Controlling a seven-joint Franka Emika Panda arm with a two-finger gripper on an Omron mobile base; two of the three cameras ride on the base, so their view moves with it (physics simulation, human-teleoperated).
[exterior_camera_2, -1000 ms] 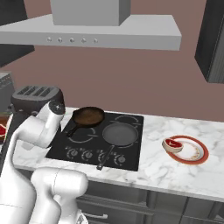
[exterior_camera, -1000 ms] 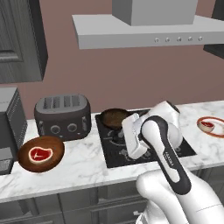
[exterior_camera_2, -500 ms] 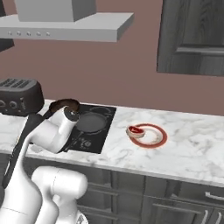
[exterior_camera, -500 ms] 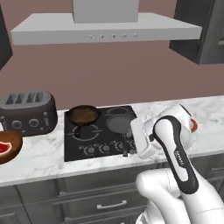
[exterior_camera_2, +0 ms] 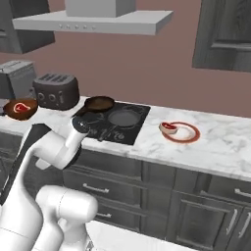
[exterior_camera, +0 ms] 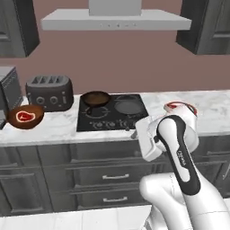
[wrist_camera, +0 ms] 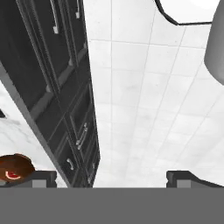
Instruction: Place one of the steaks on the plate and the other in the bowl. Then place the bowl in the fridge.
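Running across both base views is the marble counter (exterior_camera: 58, 128) on dark grey cabinets (exterior_camera_2: 162, 186), with a grey range hood (exterior_camera: 114, 20) above it. The white arm (exterior_camera: 177, 152) is folded in front of the cabinets, and its hand is turned down toward the white tiled floor (wrist_camera: 144, 109).

A black cooktop (exterior_camera: 112, 114) is set into the counter. At its back left burner stands a small black frying pan (exterior_camera: 95, 98). Left of the cooktop is the dark toaster (exterior_camera: 48, 92), and further left the corner of a grey appliance (exterior_camera: 9, 92), cut by the frame.

The bowl (exterior_camera: 25, 117), reddish-brown, sits on the counter near the front edge, just in front of the toaster and a little to its left. One steak (exterior_camera: 24, 116) lies inside it, red with a pale mark. In the hand view the bowl appears at the lower left, on the marble, beside one finger.

The plate (exterior_camera_2: 181, 131), white with a red-orange ring, is on the counter to the right of the cooktop, well apart from the bowl. The other steak (exterior_camera_2: 167, 128) lies on the left part of the plate.

The gripper (wrist_camera: 111, 179) is spread wide: its two dark fingertips (wrist_camera: 41, 177) stand far apart at the bottom of the hand view, with nothing between them, only floor and cabinet fronts beyond.
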